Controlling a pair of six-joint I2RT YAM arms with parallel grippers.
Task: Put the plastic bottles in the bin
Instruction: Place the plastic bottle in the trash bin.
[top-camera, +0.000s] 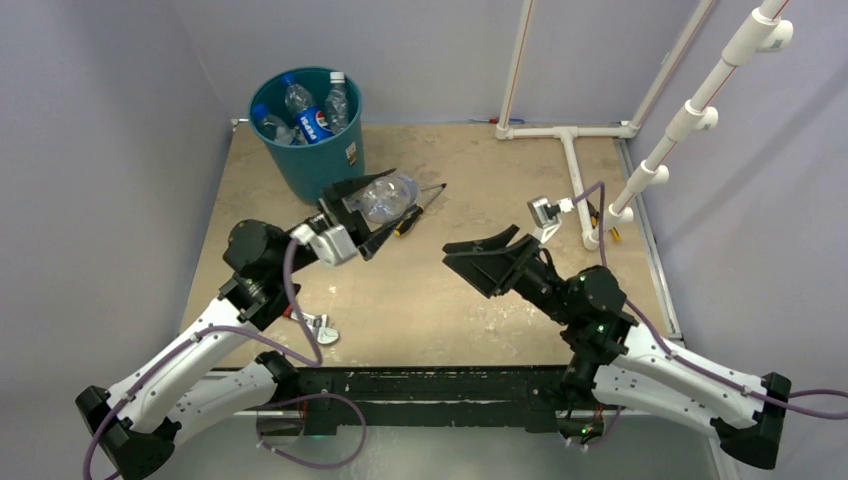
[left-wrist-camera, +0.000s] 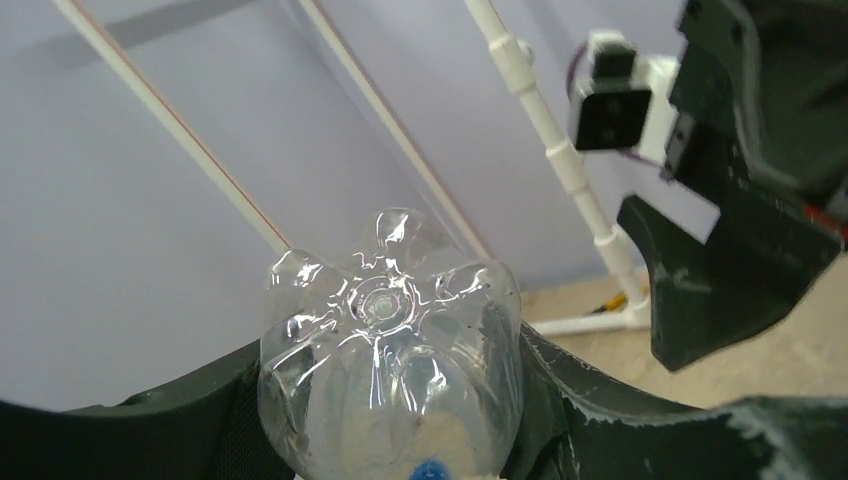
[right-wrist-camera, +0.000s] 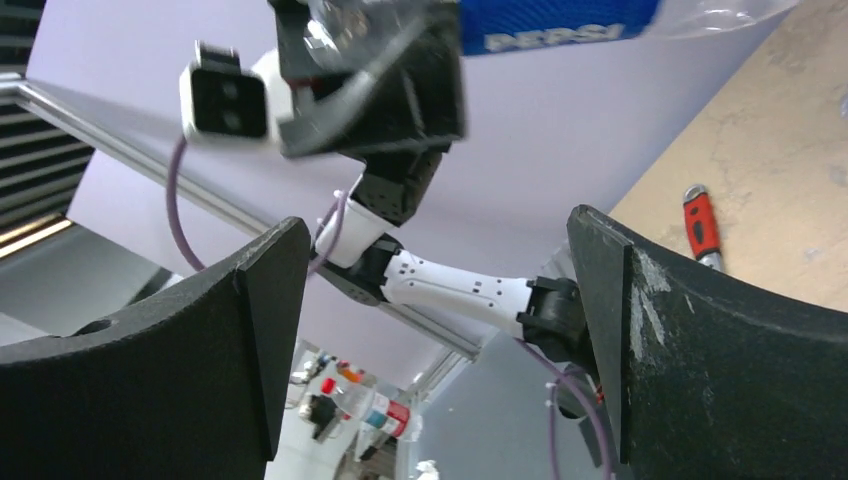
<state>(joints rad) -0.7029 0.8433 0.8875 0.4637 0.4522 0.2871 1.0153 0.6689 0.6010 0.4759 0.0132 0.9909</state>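
Nearest me, my right gripper (top-camera: 482, 262) hangs with its jaws spread wide and nothing between them. Just beyond it, my left gripper (top-camera: 368, 212) is clamped around a clear bottle (top-camera: 390, 195), lifted off the table (top-camera: 450, 310) just beside the bin (top-camera: 300, 165). Farther back, several bottles (top-camera: 312, 118) already lie in the bin, and I spot no other loose one; the next step is probably a handover to my right gripper.

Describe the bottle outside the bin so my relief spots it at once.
Find the teal bin, far left in the top view. Just to its right, the left gripper clamps a clear bottle. Unlike the bottles inside the bin, it lies sideways in black jaws.
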